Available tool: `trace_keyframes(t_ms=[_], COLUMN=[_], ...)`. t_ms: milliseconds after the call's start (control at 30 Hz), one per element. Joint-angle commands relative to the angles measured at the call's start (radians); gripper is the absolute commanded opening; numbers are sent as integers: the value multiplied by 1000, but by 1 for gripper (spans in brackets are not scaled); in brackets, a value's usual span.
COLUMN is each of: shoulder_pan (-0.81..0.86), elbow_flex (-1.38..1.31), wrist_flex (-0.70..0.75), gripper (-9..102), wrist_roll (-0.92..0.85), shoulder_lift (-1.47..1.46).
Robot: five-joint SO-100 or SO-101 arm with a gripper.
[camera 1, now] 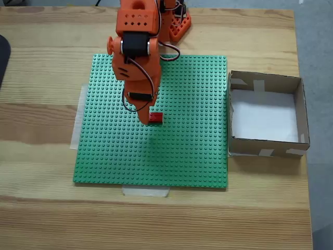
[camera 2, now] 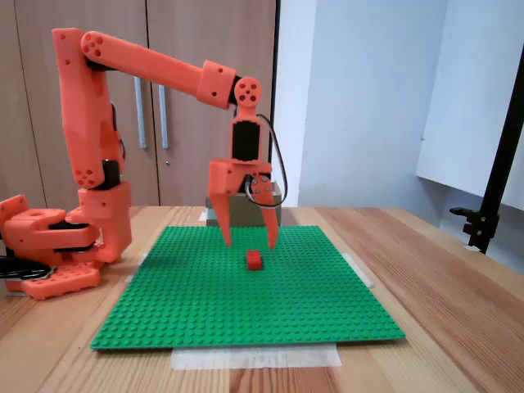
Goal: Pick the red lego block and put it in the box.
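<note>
Gripper (camera 2: 250, 243), fingers spread and empty, hangs directly above the red lego block (camera 2: 255, 260), which rests mid-baseplate (camera 1: 182, 156), long axis left-right in the top-down fixed view; the box (camera 1: 299, 112) lies well to its right.

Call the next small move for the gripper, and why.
Probably a straight descent, then close. In a fixed view the gripper is open, fingertips above the green baseplate, straddling the red lego block just below. In a fixed view from above, its tip sits at the block's left end, so a slight shift toward the box may help centre it.
</note>
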Motion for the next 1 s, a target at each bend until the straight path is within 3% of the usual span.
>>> trace_keyframes(t_ms=[0, 533, 967], shoulder_pan=[5, 5, -5], elbow_flex=[6, 57, 89], wrist_flex=[-26, -100, -176], gripper=[32, 32, 25], wrist_roll=[-8, -15, -51], shoulder_lift=[5, 5, 3])
